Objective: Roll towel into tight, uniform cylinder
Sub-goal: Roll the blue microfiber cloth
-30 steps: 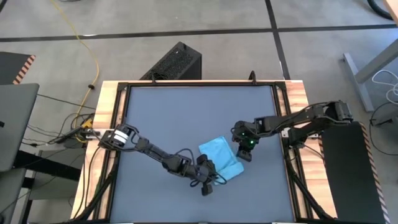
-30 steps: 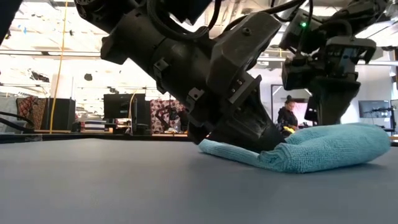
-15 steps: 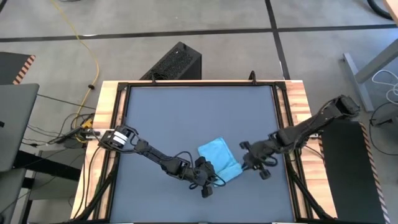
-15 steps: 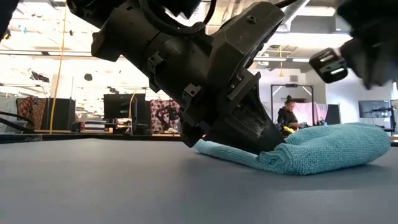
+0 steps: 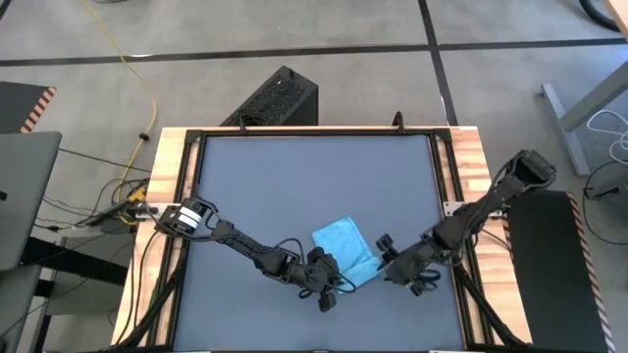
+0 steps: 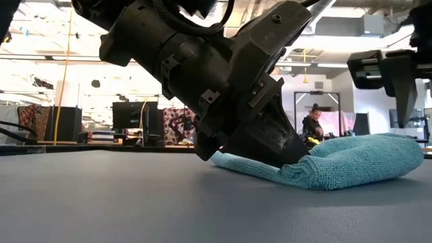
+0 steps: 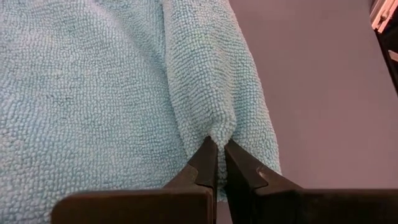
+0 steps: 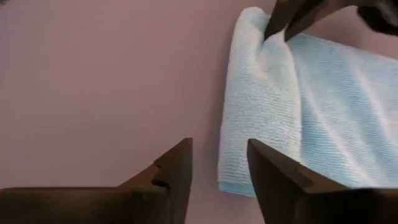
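Terrycloth towel (image 5: 345, 252), nubby sky-blue, lies partly rolled on the smooth dark grey tabletop (image 5: 294, 176), right of centre toward the near edge, its plump rolled edge running diagonally. Left gripper (image 7: 216, 163) pinches that roll's end, fingers closed. Right gripper (image 5: 391, 267) hangs beside it, fingers apart, empty.

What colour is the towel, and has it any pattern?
The towel is plain light blue, no pattern; the left wrist view shows it best.

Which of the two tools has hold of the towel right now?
The left tool, shut on the towel's rolled edge. The right tool stands open beside the towel, off the cloth.
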Motion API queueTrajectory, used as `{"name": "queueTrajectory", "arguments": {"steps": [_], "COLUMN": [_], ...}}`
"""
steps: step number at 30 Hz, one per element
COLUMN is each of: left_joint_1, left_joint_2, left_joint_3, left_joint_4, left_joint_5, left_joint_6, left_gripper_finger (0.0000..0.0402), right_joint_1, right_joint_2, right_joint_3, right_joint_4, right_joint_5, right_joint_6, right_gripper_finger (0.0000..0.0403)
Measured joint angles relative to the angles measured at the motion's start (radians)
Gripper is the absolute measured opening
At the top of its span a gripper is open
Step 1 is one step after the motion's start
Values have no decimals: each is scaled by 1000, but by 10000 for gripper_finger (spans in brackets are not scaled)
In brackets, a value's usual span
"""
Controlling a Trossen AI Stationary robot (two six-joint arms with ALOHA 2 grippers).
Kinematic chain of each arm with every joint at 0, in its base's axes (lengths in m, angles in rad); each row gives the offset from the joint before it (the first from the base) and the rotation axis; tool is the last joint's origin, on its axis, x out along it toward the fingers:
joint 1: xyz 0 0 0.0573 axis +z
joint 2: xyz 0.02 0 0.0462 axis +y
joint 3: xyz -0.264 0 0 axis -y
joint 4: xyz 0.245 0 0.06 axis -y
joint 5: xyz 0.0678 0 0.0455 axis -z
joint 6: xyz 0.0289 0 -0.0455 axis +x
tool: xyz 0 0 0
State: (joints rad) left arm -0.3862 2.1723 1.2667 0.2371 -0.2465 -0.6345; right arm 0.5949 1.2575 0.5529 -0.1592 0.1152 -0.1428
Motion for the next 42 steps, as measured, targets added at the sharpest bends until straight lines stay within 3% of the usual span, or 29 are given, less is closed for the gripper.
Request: {"name": "queueTrajectory", "arguments": {"steps": [6,16,21,25,30,42], "left_joint_1": [0,0,0,-11,-27,-35], "left_joint_2": [0,0,0,0,0,-102], "left_joint_3": [0,0,0,0,0,-2], "left_joint_4": [0,4,6,6,6,-126], "left_joint_5": [3,10,40,44,48,40], "left_joint_6": [-9,-18,-22,-29,-42,71], "left_gripper_finger": [0,0,0,0,0,57], "right_joint_1": [40,-5,-27,-36,-61,-234], "right_joint_2": [12,176,249,249,215,205], "right_joint_3": [-11,-21,-19,-19,-19,6], "right_joint_4": [24,133,173,171,166,149], "right_joint_5": [101,124,127,118,-8,-412], "right_joint_6": [-24,-42,-17,33,68,273], "right_gripper_finger": [211,191,163,102,23,25]}}
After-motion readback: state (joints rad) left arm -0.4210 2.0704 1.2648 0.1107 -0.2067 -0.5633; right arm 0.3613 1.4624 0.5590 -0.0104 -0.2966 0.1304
